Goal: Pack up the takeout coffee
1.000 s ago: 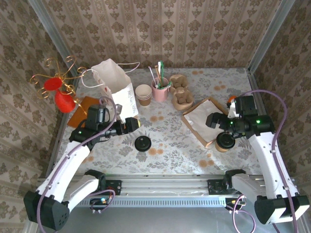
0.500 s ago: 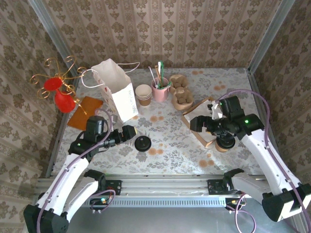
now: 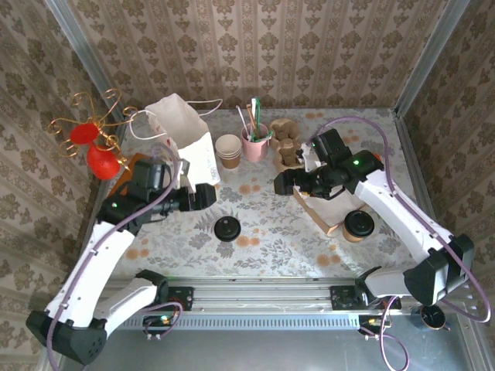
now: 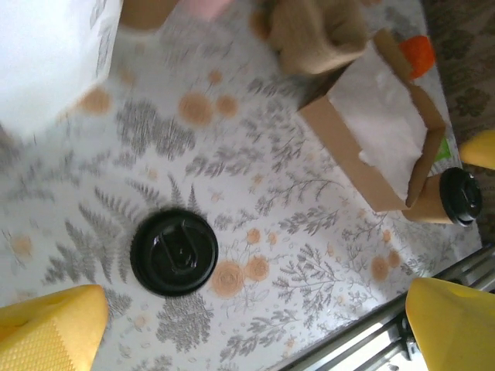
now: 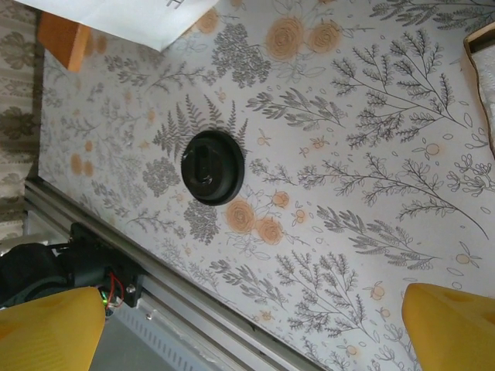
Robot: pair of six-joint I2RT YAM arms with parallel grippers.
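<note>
Takeout coffee [image 3: 358, 225] stands upright at the table's near right, outside both open grippers.

Your table [image 3: 271, 224] carries the white paper bag [image 3: 186, 143] at the far left and the brown cardboard tray [image 3: 329, 197] at the right, and the cup stands just beside that tray's near corner. Your left gripper [image 3: 210, 196] hangs by the bag's near side, its fingers spread wide with nothing between them, well apart from the cup across the table. Your right gripper [image 3: 280, 184] is over the middle of the table, just left of the tray. Its fingers are parted and empty too, and the cup lies to its right, nearer the arm bases. In the left wrist view the cup sits at the right edge, above the yellow finger [image 4: 452, 321] in the lower right corner, not between the fingers. The loose black lid [image 3: 227, 229] lies flat on the table, nearer the left gripper.
</note>
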